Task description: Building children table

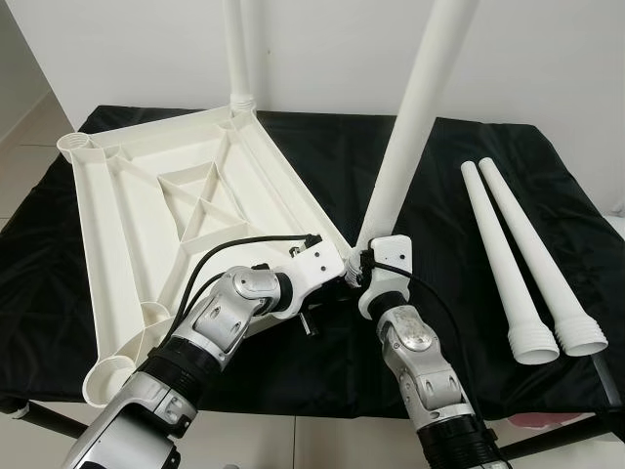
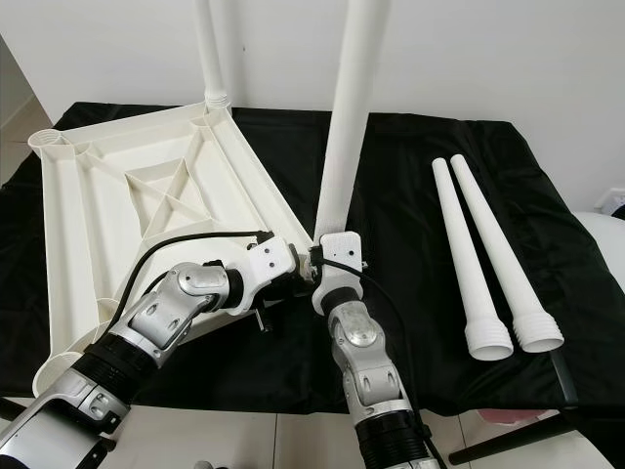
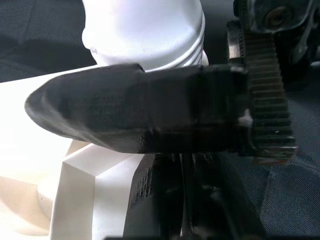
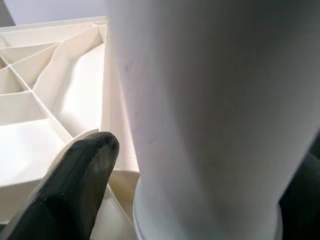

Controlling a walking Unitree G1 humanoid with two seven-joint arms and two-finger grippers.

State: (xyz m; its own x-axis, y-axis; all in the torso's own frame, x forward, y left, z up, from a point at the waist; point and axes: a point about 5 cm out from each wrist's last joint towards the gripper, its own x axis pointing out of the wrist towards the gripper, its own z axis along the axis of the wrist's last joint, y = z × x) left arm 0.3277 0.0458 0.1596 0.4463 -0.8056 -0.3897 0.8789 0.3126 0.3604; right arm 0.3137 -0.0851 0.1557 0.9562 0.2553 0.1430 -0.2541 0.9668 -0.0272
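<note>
The white table top (image 1: 117,225) lies upside down on a table covered in black cloth (image 1: 449,176). One white leg (image 1: 237,49) stands upright in its far corner. At the near right corner a second leg (image 1: 415,117) stands tilted to the right. My right gripper (image 1: 364,256) is open around its lower end, one finger (image 4: 80,175) pressed against the tube (image 4: 210,100). From the left, my left gripper (image 1: 339,272) is shut on that corner of the table top. One of its fingers (image 3: 140,110) lies across the front of the leg's ribbed end (image 3: 145,30).
Two loose white legs (image 1: 496,256) (image 1: 540,256) lie side by side on the cloth at the right, their ribbed ends toward me. A white wall stands close behind the table. Tiled floor (image 1: 29,137) shows at the left.
</note>
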